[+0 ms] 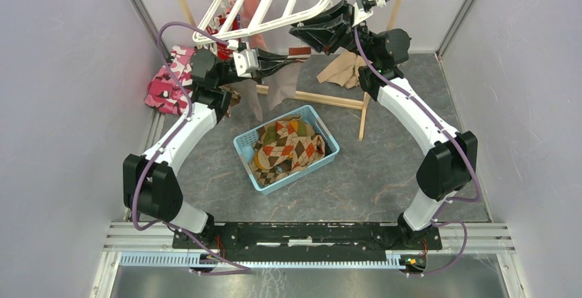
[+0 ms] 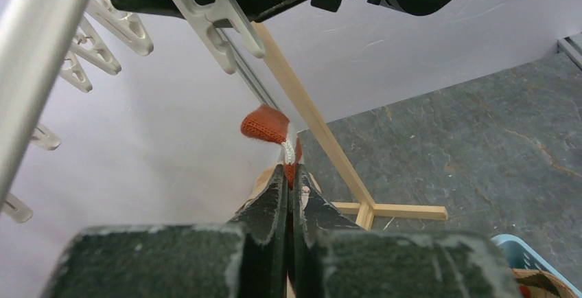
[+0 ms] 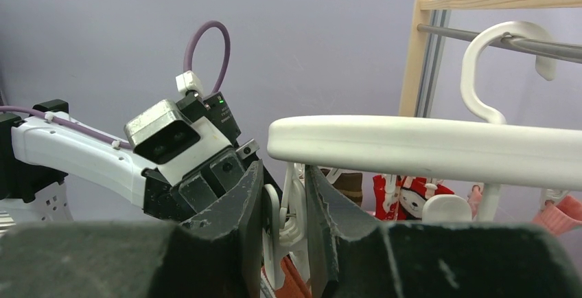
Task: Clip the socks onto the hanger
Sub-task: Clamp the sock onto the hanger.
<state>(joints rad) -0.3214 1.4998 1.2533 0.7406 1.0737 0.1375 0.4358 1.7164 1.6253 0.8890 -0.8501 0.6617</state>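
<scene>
Left wrist view: left gripper (image 2: 292, 181) clenched on a sock (image 2: 264, 125); right gripper (image 3: 285, 174) pinching a clip (image 3: 274, 219) of the hanger (image 3: 425, 147).
Left fingers are pressed together, with the sock's orange knit end and a pale band poking up between them; the rest of the fabric hangs below in the top view; right fingers bracket one white clip under the hanger frame, apparently squeezing its handles; whether its mouth gapes, cannot tell; sock is near that clip, not yet in it; step in hand, by my reading: presenting the sock to the clip; next move calls for feeding the sock's edge into the mouth, then easing the right grip off before the left lets go; more socks (image 1: 288, 148) lie in the basket (image 1: 243, 148).
</scene>
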